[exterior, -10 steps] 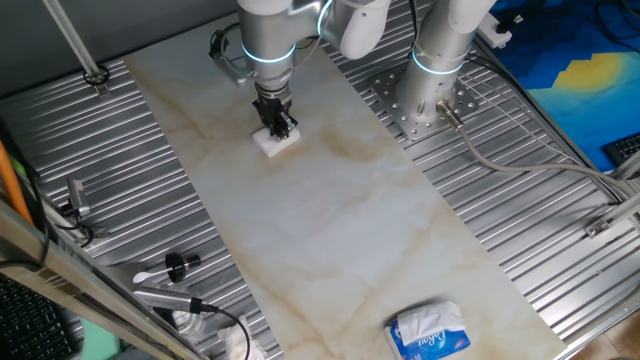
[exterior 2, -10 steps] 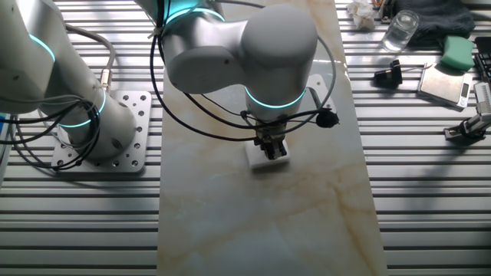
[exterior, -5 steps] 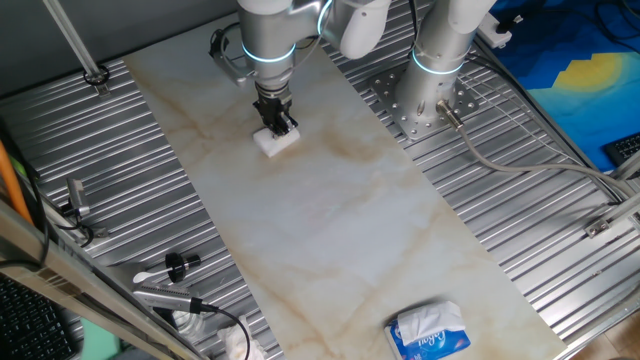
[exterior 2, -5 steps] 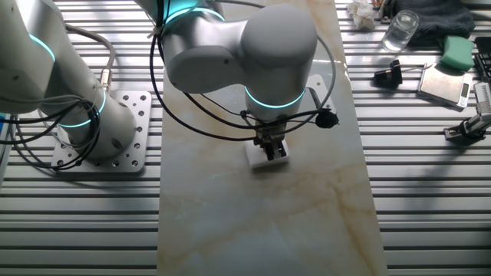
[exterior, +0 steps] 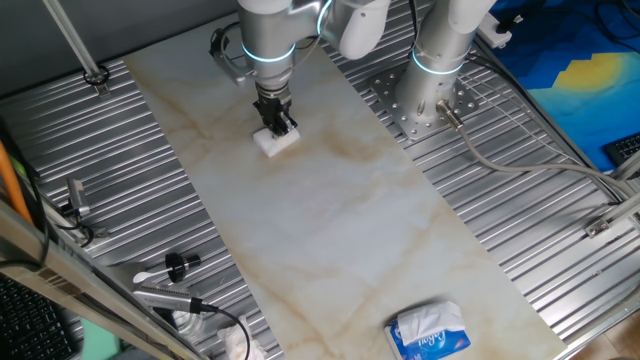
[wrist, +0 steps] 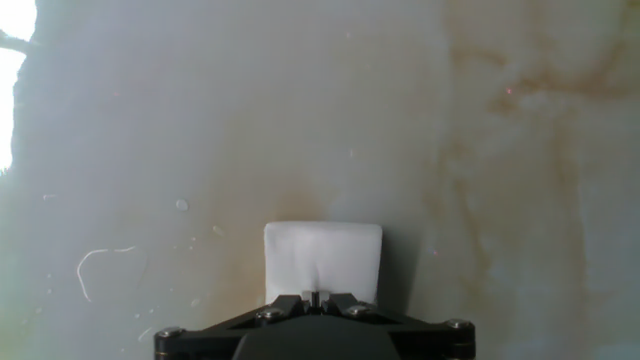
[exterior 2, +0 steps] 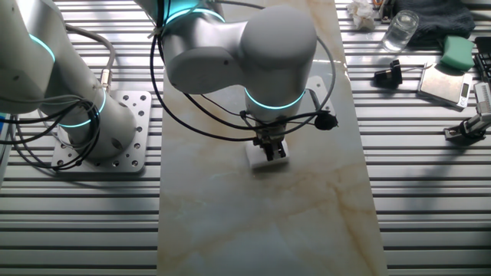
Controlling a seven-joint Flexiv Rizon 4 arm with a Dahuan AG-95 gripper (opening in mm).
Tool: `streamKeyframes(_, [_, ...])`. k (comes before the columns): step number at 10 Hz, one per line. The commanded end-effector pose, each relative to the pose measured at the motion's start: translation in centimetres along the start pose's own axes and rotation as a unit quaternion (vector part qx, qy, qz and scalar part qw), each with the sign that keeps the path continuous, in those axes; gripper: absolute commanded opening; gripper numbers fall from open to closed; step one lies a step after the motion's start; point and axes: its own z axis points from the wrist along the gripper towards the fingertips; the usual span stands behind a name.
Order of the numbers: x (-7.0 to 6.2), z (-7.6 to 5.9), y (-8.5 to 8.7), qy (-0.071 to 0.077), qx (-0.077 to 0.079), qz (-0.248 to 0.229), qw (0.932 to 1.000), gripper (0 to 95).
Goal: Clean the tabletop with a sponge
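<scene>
The sponge is a small white foam block lying flat on the marble-look tabletop, near its far end. My gripper points straight down and is shut on the sponge's top. In the other fixed view the sponge shows just under the gripper, about midway across the tabletop. The hand view has the sponge pinched at its near edge by the gripper. Tan smudges and a few droplets mark the tabletop around it.
A blue-and-white tissue pack lies at the slab's near end. Ribbed grey metal flanks both long sides. The arm's base plate stands to the right. A black knob, a white cloth wad, a glass and a green block sit off the slab.
The gripper and the sponge have stayed in place. The grip on the sponge has tightened.
</scene>
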Motion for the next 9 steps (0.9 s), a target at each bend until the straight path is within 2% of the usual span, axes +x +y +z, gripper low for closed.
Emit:
streamKeyframes(1, [-0.19, -0.08, 0.37, 0.001, -0.003, 0.008, 1.0, 0.0])
streamKeyframes(5, [-0.51, -0.06, 1.12, 0.0, -0.01, 0.02, 0.9997, 0.0])
streamKeyframes(8, [-0.53, -0.05, 1.16, -0.001, -0.023, 0.032, 0.9992, 0.0])
streamKeyframes(9, [-0.54, -0.05, 1.16, 0.001, -0.018, 0.027, 0.9995, 0.0])
